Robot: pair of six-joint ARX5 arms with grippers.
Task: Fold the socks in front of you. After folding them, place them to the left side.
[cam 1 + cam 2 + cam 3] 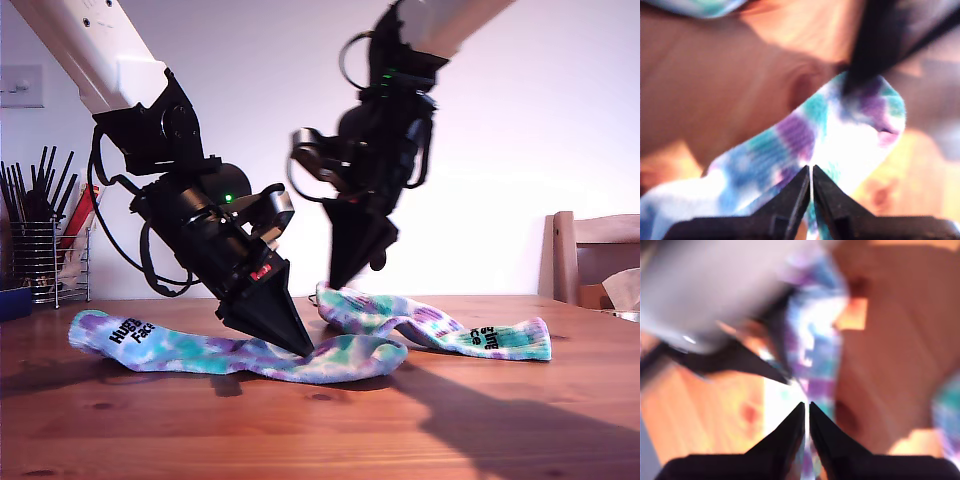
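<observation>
The socks [330, 350] lie stretched out on the table [500, 420], not folded yet. The first tool [303, 347] is closed, with its tip down on a sock. The second tool [340, 280], closed too, hangs just over a curled end. Next, a tool likely needs to pinch an end and carry it across.

Second wrist view's socks [815, 355] and other pincer [735, 360] motion-blurred
</observation>
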